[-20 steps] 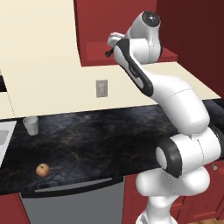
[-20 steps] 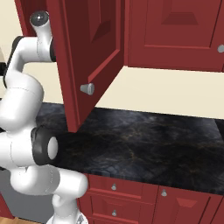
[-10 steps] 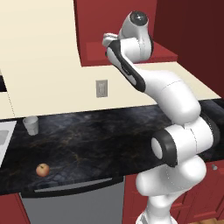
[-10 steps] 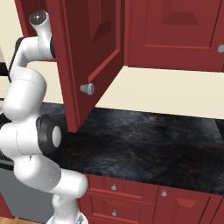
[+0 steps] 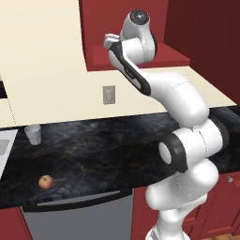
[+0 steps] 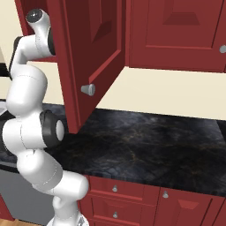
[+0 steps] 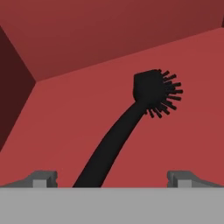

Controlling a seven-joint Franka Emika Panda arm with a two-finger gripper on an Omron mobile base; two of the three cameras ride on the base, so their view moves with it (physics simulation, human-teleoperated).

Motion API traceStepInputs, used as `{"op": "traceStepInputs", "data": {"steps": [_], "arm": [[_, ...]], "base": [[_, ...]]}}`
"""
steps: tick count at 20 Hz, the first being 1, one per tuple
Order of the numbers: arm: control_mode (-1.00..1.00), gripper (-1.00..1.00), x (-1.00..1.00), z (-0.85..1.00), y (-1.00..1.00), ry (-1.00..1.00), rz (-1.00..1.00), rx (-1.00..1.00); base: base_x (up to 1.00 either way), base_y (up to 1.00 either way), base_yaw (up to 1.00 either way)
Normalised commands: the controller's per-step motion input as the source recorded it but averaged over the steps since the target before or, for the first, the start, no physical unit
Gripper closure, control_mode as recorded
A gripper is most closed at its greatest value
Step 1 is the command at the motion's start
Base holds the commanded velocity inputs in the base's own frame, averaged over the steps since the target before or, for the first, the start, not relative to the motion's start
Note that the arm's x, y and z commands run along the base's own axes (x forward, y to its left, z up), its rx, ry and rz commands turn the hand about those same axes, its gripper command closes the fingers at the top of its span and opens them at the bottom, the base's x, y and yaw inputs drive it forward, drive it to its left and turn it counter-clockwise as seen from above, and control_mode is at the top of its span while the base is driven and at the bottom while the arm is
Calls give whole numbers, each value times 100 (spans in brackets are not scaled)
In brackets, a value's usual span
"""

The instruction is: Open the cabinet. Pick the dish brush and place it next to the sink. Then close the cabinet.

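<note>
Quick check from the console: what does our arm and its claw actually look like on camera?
The arm is glossy white with rounded, bulbous segments, dark grey-black bands at the joints and a dark round cap on top. No cables or markings show. The claw ends in two small, grey, blocky fingertips.

My arm (image 5: 185,101) is built from glossy white, rounded shells, fat and tube-like, with smooth bulging segments. Black bands ring my joints, and 1 long black strip runs along the underside of my upper link. Round dark grey caps close the joint ends, each with a paler disc at its centre. My gripper (image 7: 113,178) ends in 2 small grey fingertips (image 7: 41,178), blocky and stepped. I carry no cables or markings that I can make out.
</note>
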Motion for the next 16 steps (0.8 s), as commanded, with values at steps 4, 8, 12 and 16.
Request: {"op": "traceStepInputs", "data": {"steps": [4,8,12,16], "arm": [[-100,-100,0,0,0,0,0,0],[-100,-100,0,-15,0,0,0,0],[-100,-100,5,-31,0,0,0,-1],[-100,-100,3,-10,0,0,0,-5]], "base": [[0,0,0],[0,0,0],[0,0,0],[0,0,0]]}}
